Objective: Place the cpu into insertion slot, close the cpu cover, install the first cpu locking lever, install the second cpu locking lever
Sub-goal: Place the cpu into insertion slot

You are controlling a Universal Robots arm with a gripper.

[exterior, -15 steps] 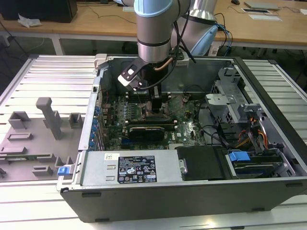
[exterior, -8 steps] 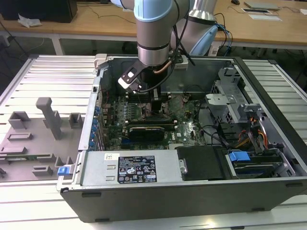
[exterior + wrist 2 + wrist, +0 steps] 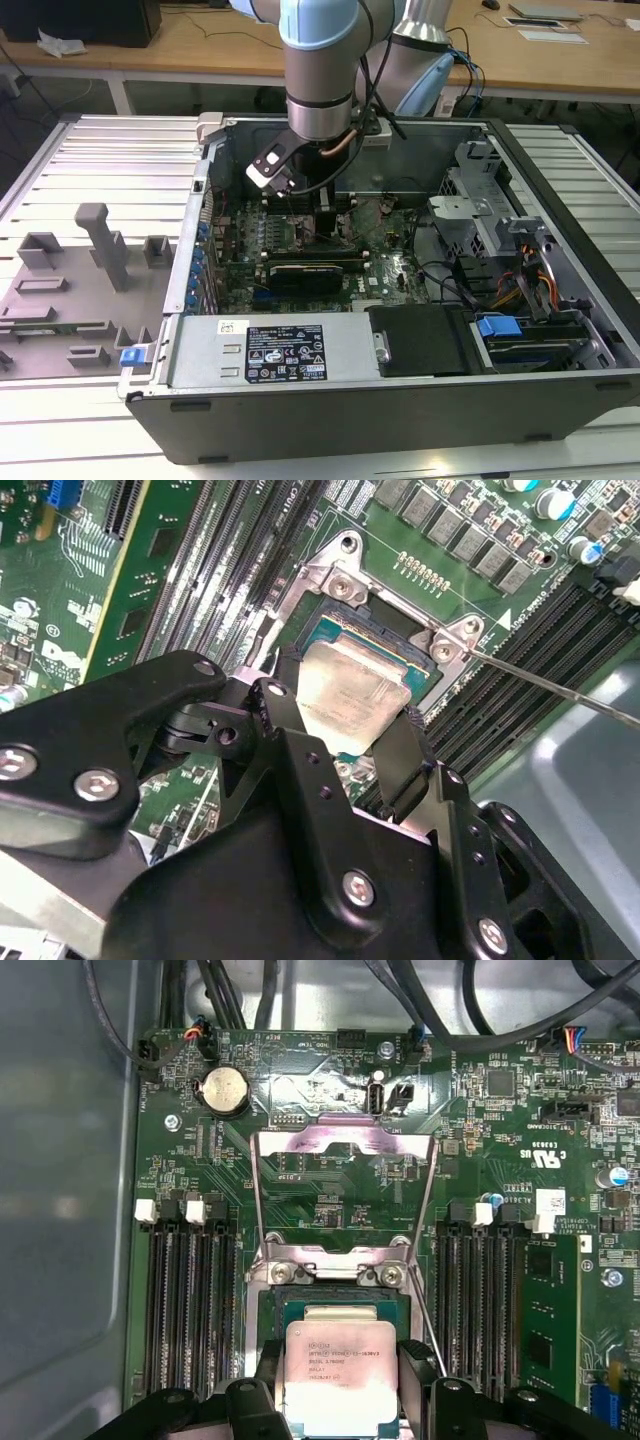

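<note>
While my pincer (image 3: 350, 718) is clamping the cpu (image 3: 338, 1375) by two opposite edges, I am holding it right at the insertion slot (image 3: 270, 1325), with the cpu cover (image 3: 345, 1142) lying swung open beyond it. I am judging that the chip should be going down level and square to the rim, never sliding across the contacts.

cpu (image 3: 340, 1380): silver-topped square, lying flat, pinched in gripper (image 3: 348, 720), right over insertion slot (image 3: 272, 1315), dark rim peeking out. cpu cover (image 3: 340, 1142): shiny metal frame, flipped wide open.
</note>
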